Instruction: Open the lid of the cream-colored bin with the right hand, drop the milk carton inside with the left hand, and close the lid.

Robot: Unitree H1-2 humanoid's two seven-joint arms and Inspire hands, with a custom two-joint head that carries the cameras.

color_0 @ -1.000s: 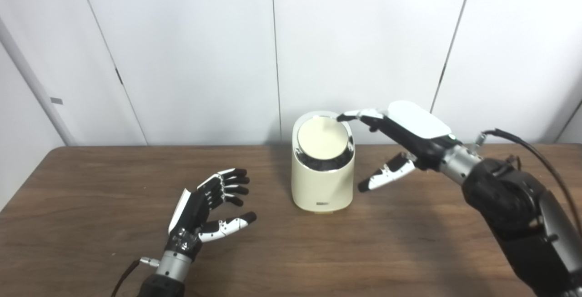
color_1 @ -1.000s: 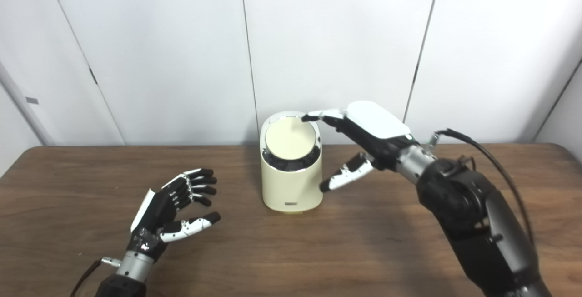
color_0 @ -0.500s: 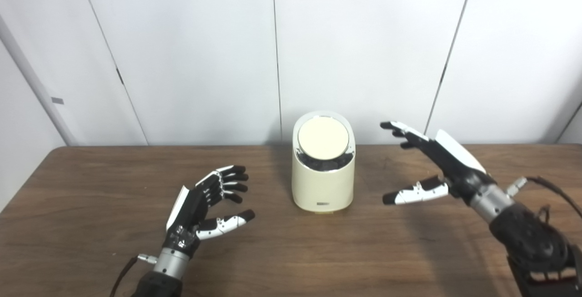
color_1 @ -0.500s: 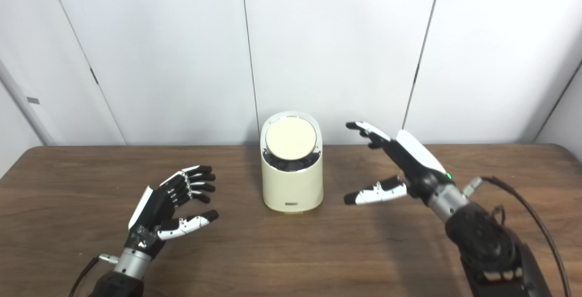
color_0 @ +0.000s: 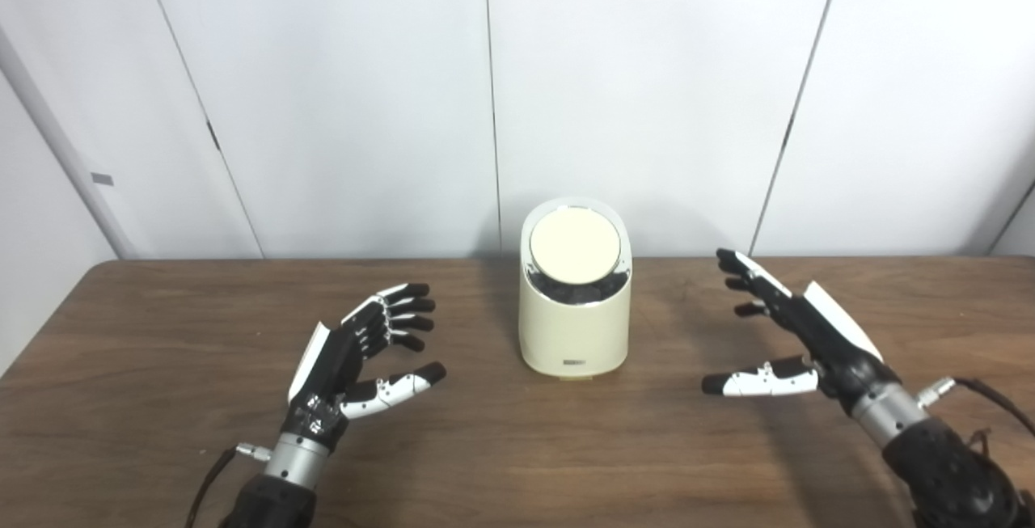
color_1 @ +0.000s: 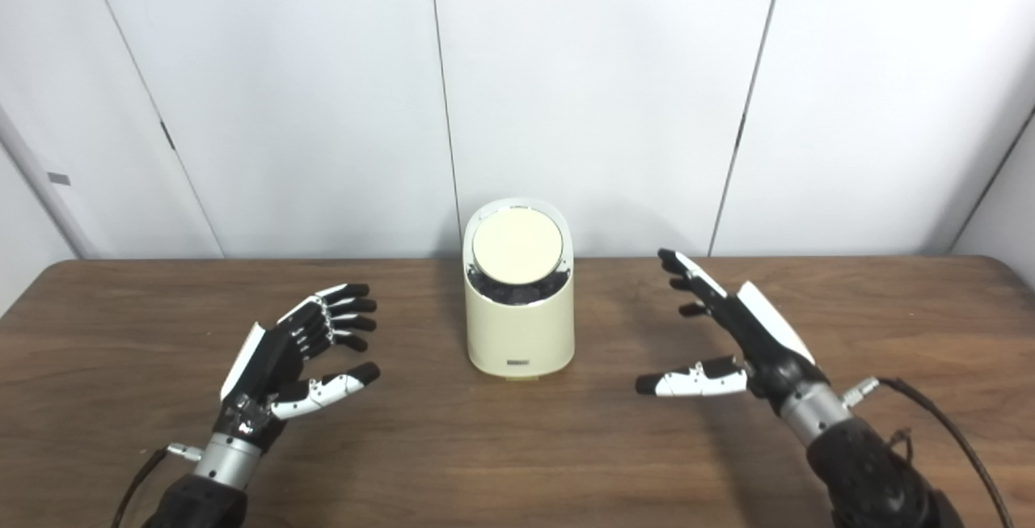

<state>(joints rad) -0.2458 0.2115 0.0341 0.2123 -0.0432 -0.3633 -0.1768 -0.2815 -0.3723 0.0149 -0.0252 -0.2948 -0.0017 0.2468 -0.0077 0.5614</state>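
Observation:
The cream-colored bin (color_0: 575, 311) stands upright at the middle of the brown table (color_0: 501, 447), near the back edge. Its round lid (color_0: 575, 247) lies shut on the slanted top. My left hand (color_0: 361, 352) hovers low over the table to the left of the bin, open and empty, palm facing right. My right hand (color_0: 796, 340) is to the right of the bin, well apart from it, open and empty, palm facing left. No milk carton shows in either view.
White wall panels (color_0: 647, 83) rise right behind the table's back edge. A cable (color_1: 938, 423) runs from my right wrist toward the bottom right.
My right hand has left the bin's lid, where its fingertips rested, and pulled back down and to the right. The lid stays shut. My left hand drifted slightly left.

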